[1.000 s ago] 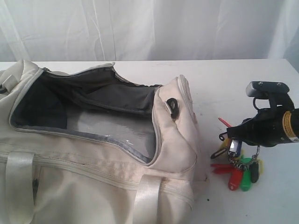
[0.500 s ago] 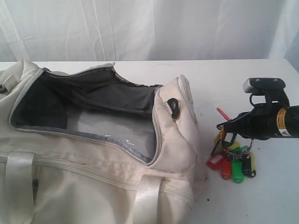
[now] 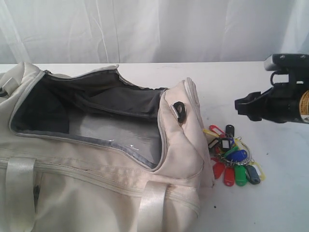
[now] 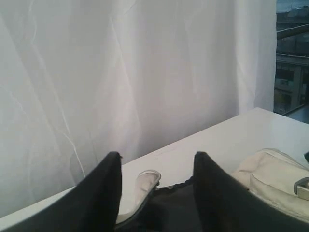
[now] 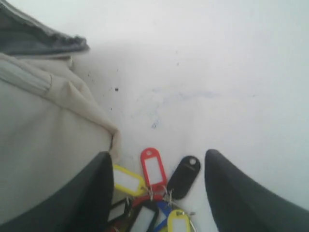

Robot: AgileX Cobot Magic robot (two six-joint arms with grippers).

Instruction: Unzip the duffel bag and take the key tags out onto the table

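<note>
**Key tags released: the right gripper has let go and drawn back.**
The right gripper [image 3: 240, 105] now has its jaws wide with nothing between them. A moment ago it pinched the bunch low over the table; now it hangs up and away from that spot. The key tags [image 3: 234, 157] lie below it, toward the bag, spread flat on the table [image 3: 270, 203]. The nearest tags sit just beside the end panel of the duffel bag [image 3: 96, 183]. Beyond them the bag lies unzipped, its grey lining showing. The left gripper [image 4: 157, 157] also stands wide and empty, over the bag's other end. Both steps of the task look done, and only pulling the arms back seems left.
</note>
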